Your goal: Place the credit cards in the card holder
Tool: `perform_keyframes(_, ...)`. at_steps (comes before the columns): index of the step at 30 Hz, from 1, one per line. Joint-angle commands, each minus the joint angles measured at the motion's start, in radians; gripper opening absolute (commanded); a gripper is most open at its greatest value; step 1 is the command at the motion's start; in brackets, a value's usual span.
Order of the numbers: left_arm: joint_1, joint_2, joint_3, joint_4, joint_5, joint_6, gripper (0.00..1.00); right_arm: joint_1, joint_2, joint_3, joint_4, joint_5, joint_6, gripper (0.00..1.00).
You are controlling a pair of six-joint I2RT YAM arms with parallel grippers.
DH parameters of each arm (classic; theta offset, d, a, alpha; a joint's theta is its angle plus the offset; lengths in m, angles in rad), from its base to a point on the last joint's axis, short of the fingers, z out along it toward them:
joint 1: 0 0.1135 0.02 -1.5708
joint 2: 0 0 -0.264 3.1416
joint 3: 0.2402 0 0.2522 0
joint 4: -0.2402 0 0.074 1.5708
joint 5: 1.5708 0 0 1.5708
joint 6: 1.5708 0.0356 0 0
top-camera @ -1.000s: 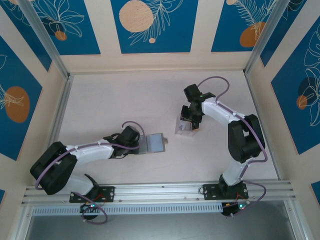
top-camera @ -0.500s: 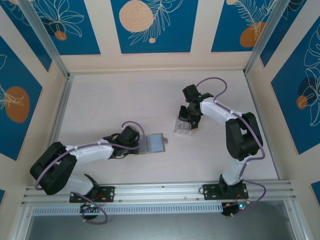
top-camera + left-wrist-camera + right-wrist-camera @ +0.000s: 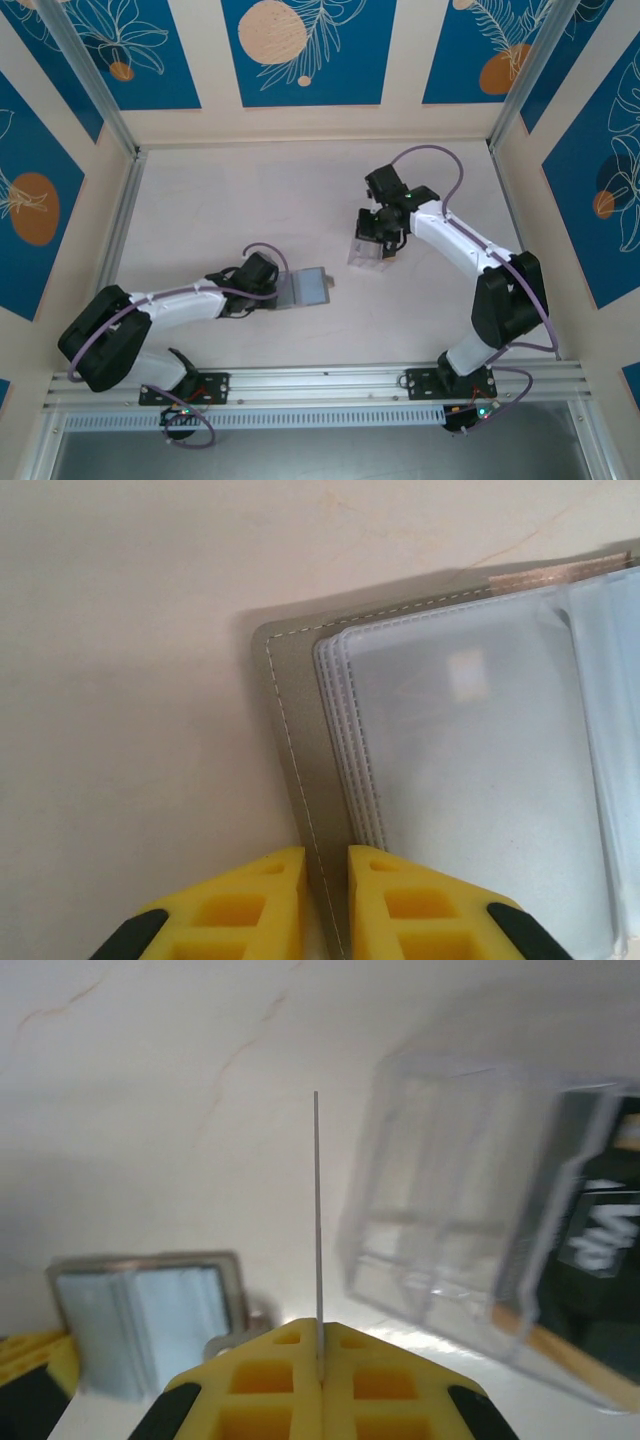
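The card holder [image 3: 295, 700] runs past the view's right and bottom edges. A credit card [image 3: 316, 1210] shows edge-on, its face unreadable.

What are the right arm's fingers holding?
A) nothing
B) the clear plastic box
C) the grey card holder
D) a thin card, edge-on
D: in the right wrist view the right fingers are shut on a thin card standing edge-on; the clear box lies apart, and the left fingers pinch the card holder.

we see a pale cream bench [image 3: 250, 190] walled by beige boards with blue panels [image 3: 308, 50] bearing orange discs and white leaf outlines; an aluminium rail [image 3: 320, 380] edges the near side.
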Motion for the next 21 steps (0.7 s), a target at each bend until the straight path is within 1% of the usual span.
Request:
perform_keyframes(1, 0.007, -0.037, -0.014, -0.084, 0.021, 0.016, 0.17, 0.083, 0.01, 0.022, 0.024, -0.101, -0.032, 0.0)
perform_keyframes(6, 0.006, -0.091, -0.009, -0.092, 0.029, 0.027, 0.18, 0.162, 0.066, 0.021, 0.122, -0.21, -0.024, 0.0)
perform_keyframes(10, 0.007, -0.066, 0.01, -0.106, 0.017, 0.038, 0.18, 0.216, 0.115, 0.009, 0.221, -0.297, -0.02, 0.0)
perform_keyframes(13, 0.008, -0.038, 0.015, -0.088, 0.027, 0.038, 0.17, 0.232, 0.154, -0.006, 0.28, -0.339, -0.012, 0.0)
perform_keyframes(17, 0.008, -0.015, 0.017, -0.075, 0.036, 0.034, 0.17, 0.249, 0.19, -0.014, 0.314, -0.35, -0.013, 0.0)
perform_keyframes(21, 0.008, -0.06, 0.022, -0.098, 0.023, 0.025, 0.17, 0.258, 0.214, -0.02, 0.32, -0.347, -0.017, 0.0)
